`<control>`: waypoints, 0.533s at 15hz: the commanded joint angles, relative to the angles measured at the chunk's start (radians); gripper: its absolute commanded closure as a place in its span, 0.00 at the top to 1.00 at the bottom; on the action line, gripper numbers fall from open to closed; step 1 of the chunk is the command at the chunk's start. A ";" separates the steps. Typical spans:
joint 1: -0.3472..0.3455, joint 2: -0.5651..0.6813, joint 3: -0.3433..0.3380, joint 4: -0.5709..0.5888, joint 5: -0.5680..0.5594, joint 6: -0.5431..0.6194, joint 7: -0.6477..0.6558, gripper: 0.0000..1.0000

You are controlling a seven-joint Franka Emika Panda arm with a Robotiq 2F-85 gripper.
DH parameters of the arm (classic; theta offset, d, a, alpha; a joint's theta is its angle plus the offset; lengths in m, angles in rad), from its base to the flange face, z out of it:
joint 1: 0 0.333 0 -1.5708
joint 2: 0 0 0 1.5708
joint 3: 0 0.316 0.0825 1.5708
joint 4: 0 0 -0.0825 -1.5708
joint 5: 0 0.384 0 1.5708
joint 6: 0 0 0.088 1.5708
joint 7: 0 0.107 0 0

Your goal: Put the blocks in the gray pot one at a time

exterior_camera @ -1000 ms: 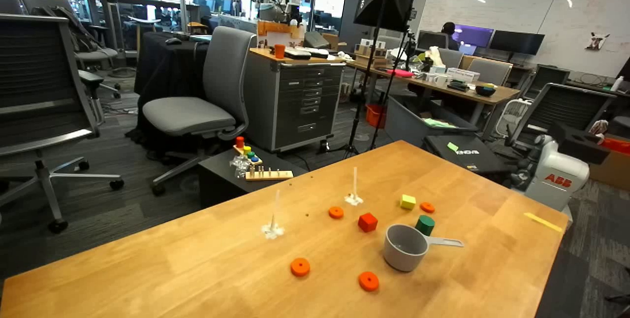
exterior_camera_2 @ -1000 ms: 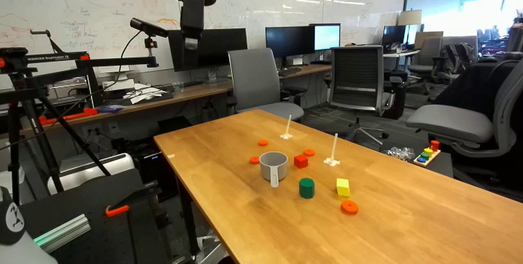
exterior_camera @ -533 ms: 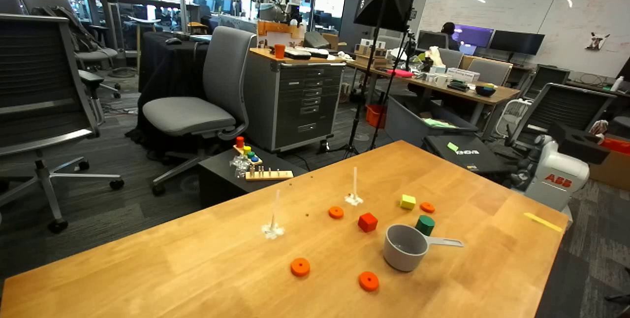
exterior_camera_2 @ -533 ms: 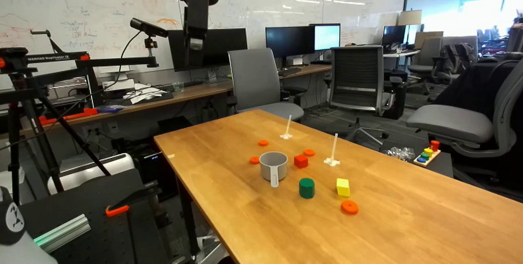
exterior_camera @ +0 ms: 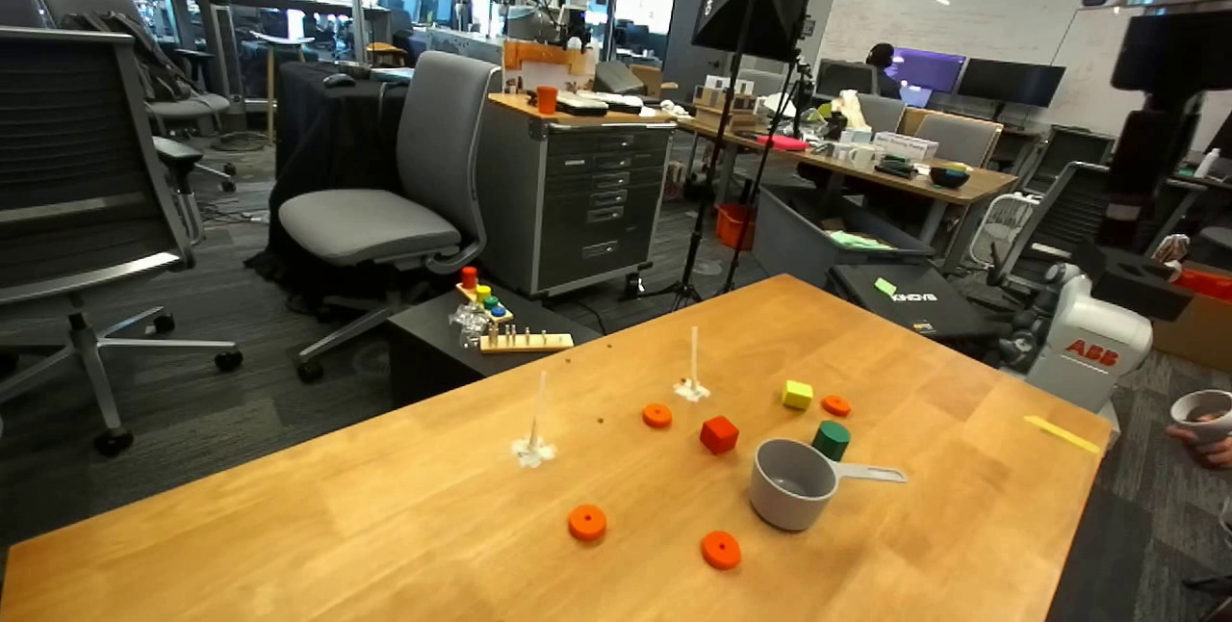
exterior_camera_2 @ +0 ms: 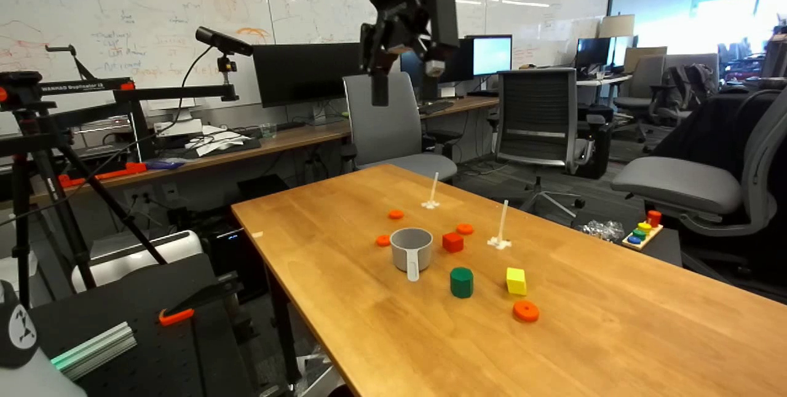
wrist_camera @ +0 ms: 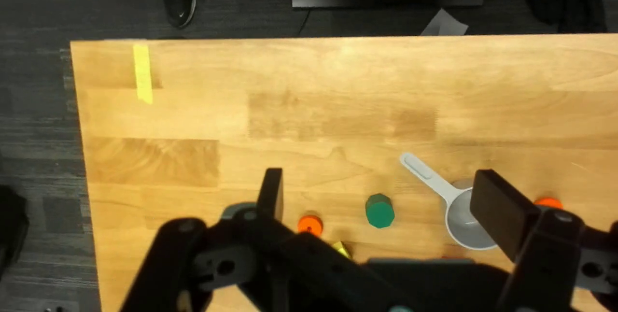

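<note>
Three blocks [exterior_camera: 719, 435] outside gray pot [exterior_camera: 782, 505] on wooden table [exterior_camera: 462, 535], pincer [wrist_camera: 378, 175] above, spread wide, holding nothing

On your wooden tabletop [exterior_camera: 318, 545] you have the gray pot [exterior_camera: 784, 506] upright, the green block [exterior_camera_2: 462, 284] and the red block [exterior_camera_2: 453, 243] near but apart from it, the yellow block [exterior_camera_2: 516, 282] farther off beside one of four orange discs [exterior_camera: 835, 406]. Two pale sticks [exterior_camera_2: 503, 225] rise from white bases [exterior_camera_2: 499, 243]; a yellow tape strip [wrist_camera: 143, 74] lies near one corner.
</note>
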 commanded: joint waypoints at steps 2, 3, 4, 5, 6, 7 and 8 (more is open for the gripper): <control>0.010 0.120 -0.020 0.096 -0.014 -0.010 -0.086 1.00; 0.010 0.177 -0.021 0.138 -0.022 -0.015 -0.107 1.00; 0.010 0.220 -0.021 0.168 -0.027 -0.017 -0.115 1.00; 0.011 0.249 -0.021 0.189 -0.032 -0.020 -0.119 1.00; 0.011 0.264 -0.021 0.201 -0.034 -0.023 -0.122 1.00; 0.011 0.267 -0.021 0.207 -0.034 -0.027 -0.124 1.00; 0.011 0.267 -0.020 0.210 -0.034 -0.032 -0.125 1.00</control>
